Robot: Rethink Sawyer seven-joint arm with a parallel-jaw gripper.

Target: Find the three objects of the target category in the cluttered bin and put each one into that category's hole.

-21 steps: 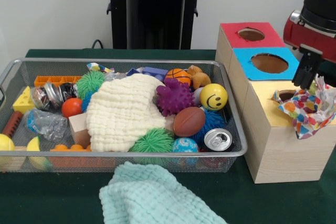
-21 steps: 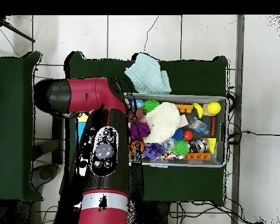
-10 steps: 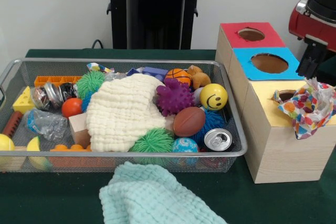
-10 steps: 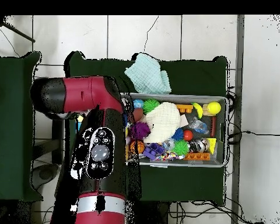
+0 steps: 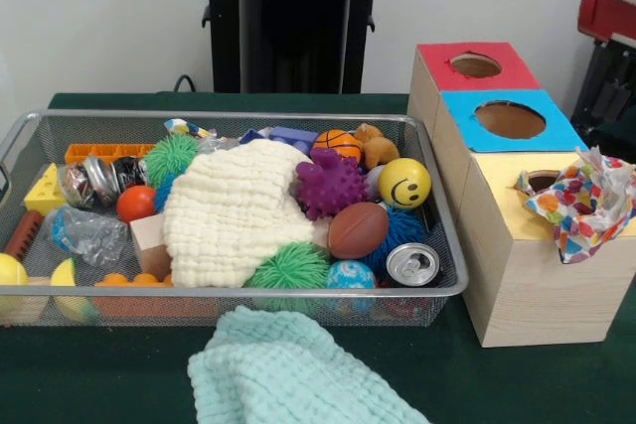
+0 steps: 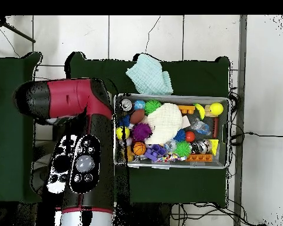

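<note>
Three wooden boxes stand in a row at the right, with a red top (image 5: 437,59), a blue top (image 5: 462,111) and a yellow top (image 5: 497,191), each with a round hole. A multicoloured patterned cloth (image 5: 586,201) lies crumpled over the yellow box's hole (image 5: 540,181), partly covering it. My gripper (image 5: 602,96) hangs at the right edge above and behind that cloth, apart from it, largely cut off. A cream cloth (image 5: 234,211) (image 6: 165,122) lies on the toys in the wire bin (image 5: 248,290). A mint cloth (image 5: 288,374) (image 6: 150,75) lies on the table outside the bin.
The bin (image 6: 167,96) holds several balls, spiky toys, a drink can (image 5: 412,263), a smiley ball (image 5: 404,183), a toy football (image 5: 358,229) and blocks. The red arm (image 6: 79,147) covers the boxes in the overhead view. A black stand (image 5: 293,27) rises behind the bin.
The arm has lifted up and away to the right edge, leaving the patterned cloth on the yellow box. In the overhead view it slid left, uncovering the bin's left end.
</note>
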